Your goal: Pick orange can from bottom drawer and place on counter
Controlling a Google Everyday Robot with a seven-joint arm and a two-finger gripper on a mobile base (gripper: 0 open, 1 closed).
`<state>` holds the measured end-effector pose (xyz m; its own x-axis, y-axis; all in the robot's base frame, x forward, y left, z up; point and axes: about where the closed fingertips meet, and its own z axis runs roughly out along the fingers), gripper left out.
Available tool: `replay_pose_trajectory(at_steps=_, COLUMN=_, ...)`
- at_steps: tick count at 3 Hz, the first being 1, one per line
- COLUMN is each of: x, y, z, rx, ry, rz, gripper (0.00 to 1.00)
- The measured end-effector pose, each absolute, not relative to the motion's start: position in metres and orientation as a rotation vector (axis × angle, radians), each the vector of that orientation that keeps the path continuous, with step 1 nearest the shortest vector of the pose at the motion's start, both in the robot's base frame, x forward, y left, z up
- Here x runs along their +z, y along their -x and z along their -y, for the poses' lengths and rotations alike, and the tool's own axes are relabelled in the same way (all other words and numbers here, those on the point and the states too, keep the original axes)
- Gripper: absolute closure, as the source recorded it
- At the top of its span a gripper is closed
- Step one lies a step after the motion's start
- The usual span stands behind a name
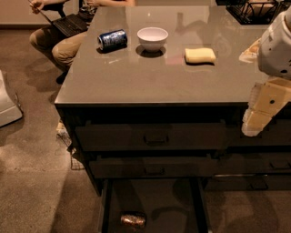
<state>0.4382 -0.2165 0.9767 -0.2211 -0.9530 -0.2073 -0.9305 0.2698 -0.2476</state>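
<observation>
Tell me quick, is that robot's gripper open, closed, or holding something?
Gripper: at the right, near the counter; it is open. The orange can lies in the bottom drawer, not in the gripper.

A hard, speckled brown floor lay under dim warm light. Past the counter's far left corner a seated person held a black laptop, a pale wall behind them
</observation>
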Motion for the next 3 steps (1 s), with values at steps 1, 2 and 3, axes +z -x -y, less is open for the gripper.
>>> replay_pose_trajectory(at_steps=1, x=0.977, y=-0.438, z=0.217, rx=-0.1, ry=1.723, rz=-2.23, gripper=0.0)
replay_pose_trajectory(at_steps=2, x=0.96, y=-0.436, z=0.217, rx=-0.074, ry=1.704, rz=-2.201, gripper=0.0)
replay_pose_trajectory(at_steps=3, x=0.924, y=-0.432, z=0.214, rx=0.012, ry=1.618, rz=-2.152, gripper=0.0)
